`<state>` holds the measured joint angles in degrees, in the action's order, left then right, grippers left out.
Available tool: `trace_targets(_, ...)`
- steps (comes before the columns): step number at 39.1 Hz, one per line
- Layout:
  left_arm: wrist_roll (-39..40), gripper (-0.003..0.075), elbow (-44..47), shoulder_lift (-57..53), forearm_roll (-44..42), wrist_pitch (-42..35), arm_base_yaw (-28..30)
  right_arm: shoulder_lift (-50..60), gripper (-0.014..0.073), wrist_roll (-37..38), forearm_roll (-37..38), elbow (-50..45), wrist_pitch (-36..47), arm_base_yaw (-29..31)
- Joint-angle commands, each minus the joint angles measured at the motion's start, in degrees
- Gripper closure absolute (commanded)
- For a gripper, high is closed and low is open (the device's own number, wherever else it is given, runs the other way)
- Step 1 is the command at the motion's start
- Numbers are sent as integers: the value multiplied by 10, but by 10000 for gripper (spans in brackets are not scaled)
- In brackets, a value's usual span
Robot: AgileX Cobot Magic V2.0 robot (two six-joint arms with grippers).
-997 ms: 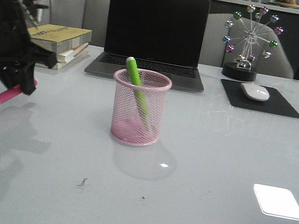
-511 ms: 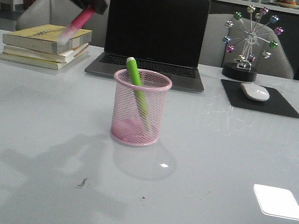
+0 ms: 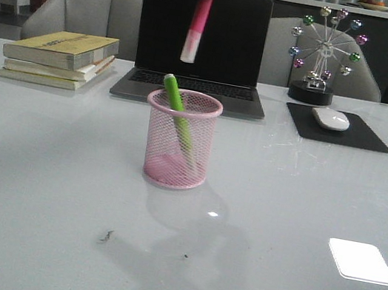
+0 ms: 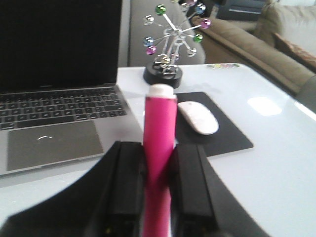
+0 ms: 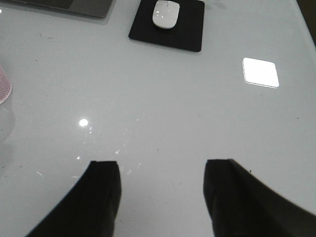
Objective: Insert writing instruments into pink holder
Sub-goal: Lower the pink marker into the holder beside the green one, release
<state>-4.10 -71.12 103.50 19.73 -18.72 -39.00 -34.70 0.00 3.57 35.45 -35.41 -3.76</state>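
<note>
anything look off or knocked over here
Nothing stands out. The pink holder stands upright with the green marker leaning inside, and the left claw holds the pink marker above it.

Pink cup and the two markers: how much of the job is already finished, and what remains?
Done: the green marker stands tilted inside the pink cup. In hand: the left gripper is shut on the pink marker, hanging above the cup. Left: lower it in and release. The right gripper is open, holding nothing.
</note>
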Motion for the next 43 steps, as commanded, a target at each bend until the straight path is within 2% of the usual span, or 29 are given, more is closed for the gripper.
trace_targets(1,9,629,10,-35,21,-121,-34,1,106,0,6,14,45,2)
trace_targets(7,9,629,56,-35,51,-198,-60,1,106,0,6,14,45,2)
trace_targets(14,9,629,93,-34,67,-217,-58,1,106,0,6,14,45,2)
trace_targets(21,9,629,97,6,67,-234,-55,1,106,0,6,14,45,2)
trace_targets(30,9,629,97,56,65,-333,-55,1,106,0,6,14,45,2)
trace_targets(40,9,627,97,57,65,-359,-55,1,106,0,6,14,45,2)
trace_targets(43,9,604,97,57,64,-358,-56,1,106,0,6,14,45,2)
